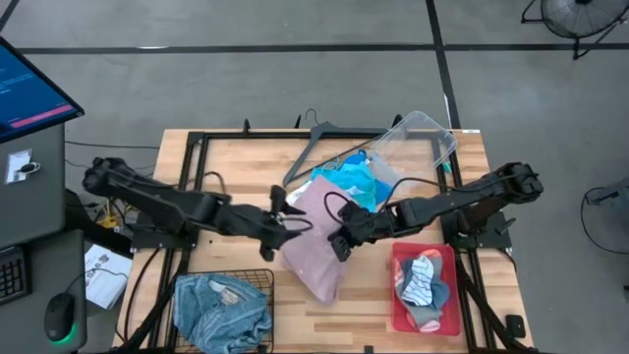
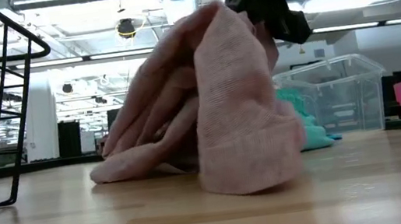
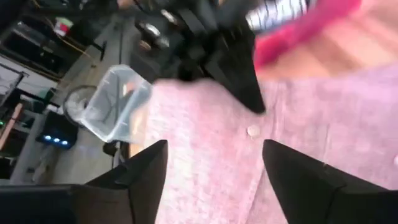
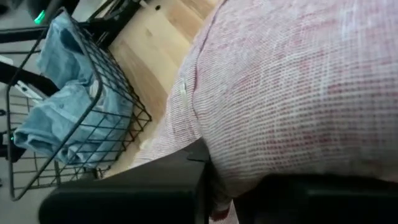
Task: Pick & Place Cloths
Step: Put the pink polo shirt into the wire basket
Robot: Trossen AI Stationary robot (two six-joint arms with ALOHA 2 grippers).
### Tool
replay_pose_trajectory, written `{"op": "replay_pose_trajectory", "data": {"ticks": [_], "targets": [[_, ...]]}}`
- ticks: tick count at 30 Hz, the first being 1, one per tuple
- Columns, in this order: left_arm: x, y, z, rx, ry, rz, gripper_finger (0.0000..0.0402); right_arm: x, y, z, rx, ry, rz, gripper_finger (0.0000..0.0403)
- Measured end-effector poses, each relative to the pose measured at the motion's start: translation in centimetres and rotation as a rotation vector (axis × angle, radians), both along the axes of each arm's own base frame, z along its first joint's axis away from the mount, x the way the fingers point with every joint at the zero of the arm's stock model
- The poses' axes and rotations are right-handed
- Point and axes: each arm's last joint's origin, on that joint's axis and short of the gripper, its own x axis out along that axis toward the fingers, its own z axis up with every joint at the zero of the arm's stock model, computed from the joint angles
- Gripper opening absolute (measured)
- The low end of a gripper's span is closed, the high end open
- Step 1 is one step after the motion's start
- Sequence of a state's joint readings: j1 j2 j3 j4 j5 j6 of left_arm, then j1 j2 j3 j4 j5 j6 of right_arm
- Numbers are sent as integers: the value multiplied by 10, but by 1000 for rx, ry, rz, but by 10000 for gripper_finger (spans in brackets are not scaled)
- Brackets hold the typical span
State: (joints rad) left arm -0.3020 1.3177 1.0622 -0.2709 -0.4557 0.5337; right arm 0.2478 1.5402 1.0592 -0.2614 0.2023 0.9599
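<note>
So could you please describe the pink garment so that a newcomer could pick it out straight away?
Start at the wooden table; the dusty pink cloth lies near its middle, between the left gripper and the right gripper, which is shut on its edge. It is the only pink fabric, with turquoise cloth behind it, denim in the wire basket and socks in the red bin.

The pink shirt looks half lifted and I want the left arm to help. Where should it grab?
Probably the shirt's slack edge nearest the left gripper, approached from that arm's side. The right gripper already pinches the opposite side, tenting the cloth, and the left fingers are open over it.
</note>
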Motion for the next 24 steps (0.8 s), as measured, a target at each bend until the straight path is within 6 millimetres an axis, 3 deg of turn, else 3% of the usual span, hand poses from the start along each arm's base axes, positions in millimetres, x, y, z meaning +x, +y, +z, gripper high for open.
{"op": "replay_pose_trajectory", "data": {"ticks": [5,10,19,24], "targets": [[19,0,-26,0,101,-41,273,3,2,-3,18,6,47,24],[29,8,-40,-28,154,-48,278,3,2,-2,6,1,65,24],[50,27,-63,-86,203,-54,279,12,6,25,-61,-77,166,24],[60,27,-67,-120,160,-92,279,14,12,36,-95,-126,223,24]]}}
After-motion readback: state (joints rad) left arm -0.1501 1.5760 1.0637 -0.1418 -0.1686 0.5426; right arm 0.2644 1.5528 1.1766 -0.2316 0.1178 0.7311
